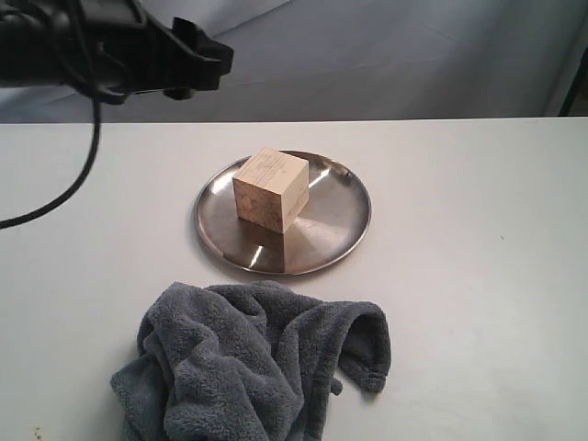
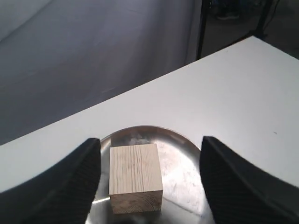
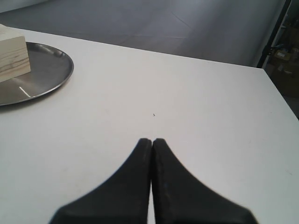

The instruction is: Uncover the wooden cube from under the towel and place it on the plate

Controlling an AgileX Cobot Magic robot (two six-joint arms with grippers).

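The wooden cube (image 1: pixel 269 189) stands uncovered on the steel plate (image 1: pixel 335 220), left of its centre. The dark grey towel (image 1: pixel 243 363) lies crumpled on the table in front of the plate. My left gripper (image 1: pixel 207 62) hovers high at the back left, well above and clear of the cube. In the left wrist view the cube (image 2: pixel 135 176) sits on the plate (image 2: pixel 184 161) far below the wide-apart black fingers (image 2: pixel 79 182), so the left gripper (image 2: pixel 152 142) is open and empty. My right gripper (image 3: pixel 152 140) is shut on nothing over bare table, with the plate (image 3: pixel 44 74) and cube (image 3: pixel 13 58) off to one side.
A white table (image 1: pixel 478 276) carries everything. A grey backdrop curtain (image 1: pixel 386 55) hangs behind its far edge. A black cable (image 1: pixel 64 188) droops from the left arm over the table's left side.
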